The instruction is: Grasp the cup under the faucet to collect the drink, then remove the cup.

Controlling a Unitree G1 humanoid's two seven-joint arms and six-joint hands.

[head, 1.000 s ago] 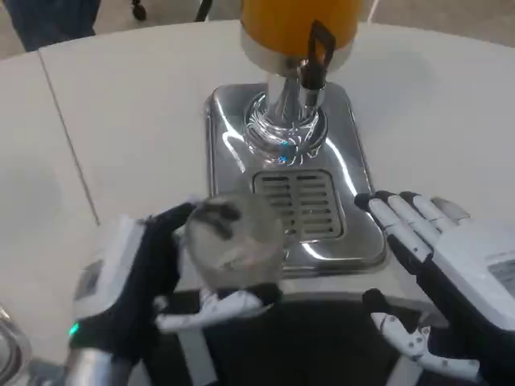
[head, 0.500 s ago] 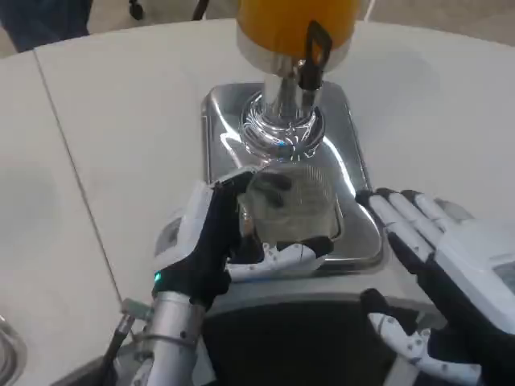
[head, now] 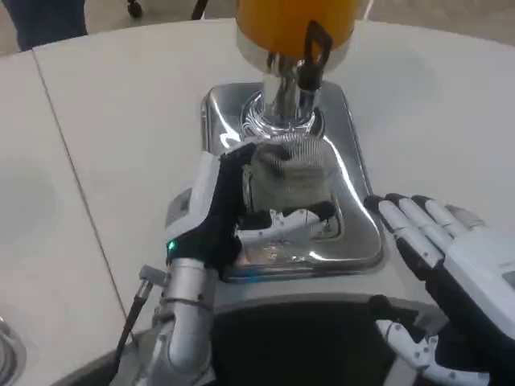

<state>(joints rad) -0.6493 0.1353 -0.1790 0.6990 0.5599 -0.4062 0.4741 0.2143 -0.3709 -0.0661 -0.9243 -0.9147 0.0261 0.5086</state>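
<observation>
My left hand grips a clear cup and holds it over the grille of the shiny drip tray, just in front of the dispenser's chrome stem. The black tap lever and the spout sit directly above the cup's far rim. An orange drink tank tops the dispenser. My right hand hovers open at the tray's right edge, palm turned inward, touching nothing. The cup looks empty, though its clear wall makes that hard to judge.
The white table spreads out to the left and behind the dispenser, with a seam running diagonally at the left. A dark panel lies along the near edge between my arms. A round metal rim peeks in at the bottom left corner.
My left hand has carried the cup forward from the tray's front edge onto the grille, beneath the spout. The right hand has stayed nearly still beside the tray.
</observation>
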